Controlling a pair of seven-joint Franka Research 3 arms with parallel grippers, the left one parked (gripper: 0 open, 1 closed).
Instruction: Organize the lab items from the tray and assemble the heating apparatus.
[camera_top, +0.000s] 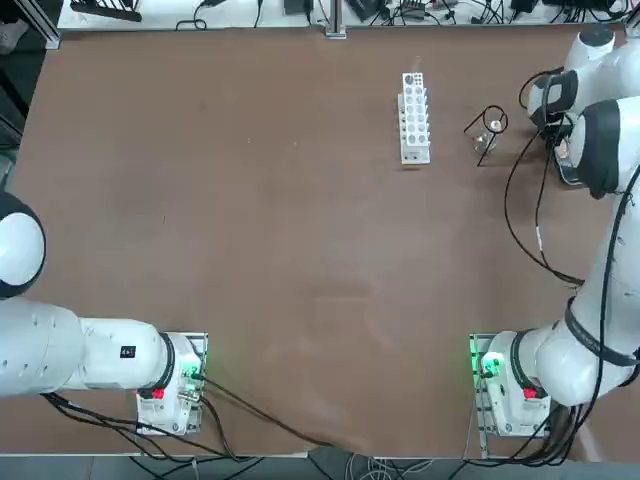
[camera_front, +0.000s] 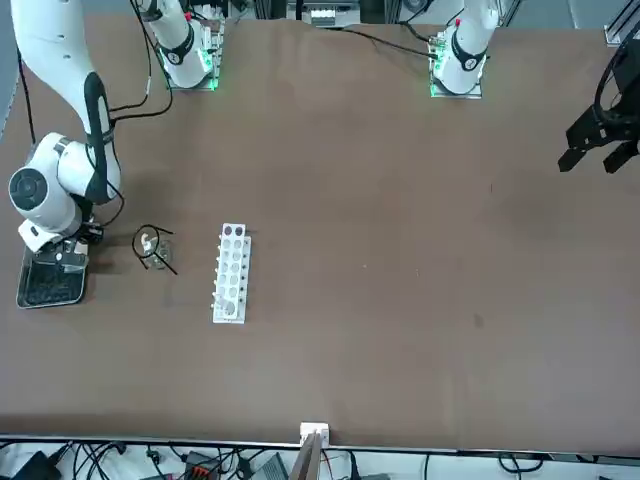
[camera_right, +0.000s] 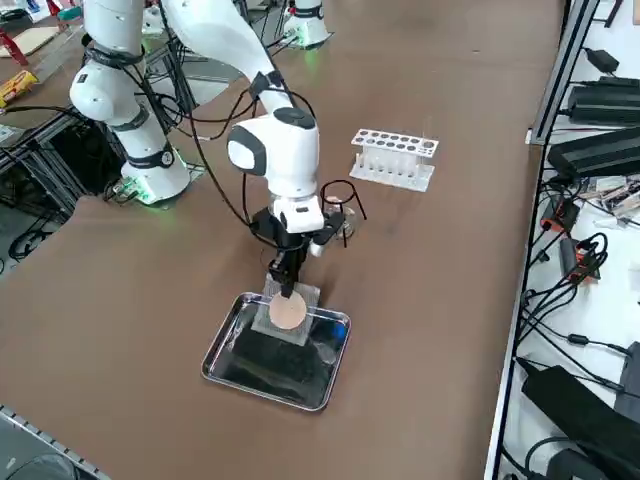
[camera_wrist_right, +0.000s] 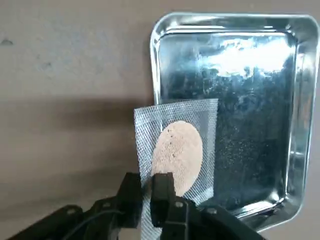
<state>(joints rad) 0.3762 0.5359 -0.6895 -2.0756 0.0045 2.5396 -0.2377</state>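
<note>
Mesh (camera_wrist_right: 207, 140), one, square, tan-centred | we found it lying over the tray's (camera_wrist_right: 156, 75) rim | we judged it light, bendable, snag-prone | we favoured a flat edge pinch, sparing its brittle-looking centre | our right gripper (camera_wrist_right: 146, 186) stood narrowly parted at its edge

The top view looks straight down on the surface (camera_top: 300, 250) from above the tube rack (camera_top: 414, 120). The front view faces the robot from beyond the rack. The right side view looks down diagonally across the tray toward the rack. The wrist view is closest; it shares the tray (camera_wrist_right: 235, 110) with the side view.
</note>
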